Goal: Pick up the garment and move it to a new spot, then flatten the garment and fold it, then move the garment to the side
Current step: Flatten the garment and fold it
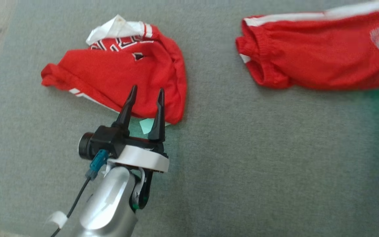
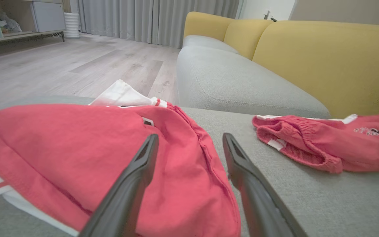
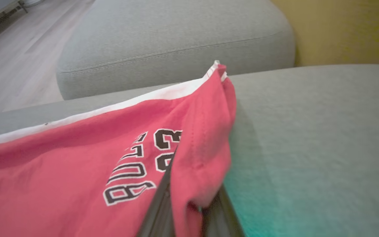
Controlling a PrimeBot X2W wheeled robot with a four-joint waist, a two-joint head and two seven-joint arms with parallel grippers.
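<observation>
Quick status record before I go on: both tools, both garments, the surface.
left tool: open, at the near edge of the left garment, holding nothing
right tool: shut on a fold of the right garment
left garment: red, crumpled, white fabric showing at its far end
right garment: red, white stripe, bunched, apart from the left one
surface: grey cushion under both garments

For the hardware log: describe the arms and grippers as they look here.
Left arm: silver forearm, white wrist ring, black body. The left gripper has two long, dark, tapered fingers. A round black camera sits at its side; a teal plug leads into a black cable. The right fingers look equally dark and slim.
</observation>
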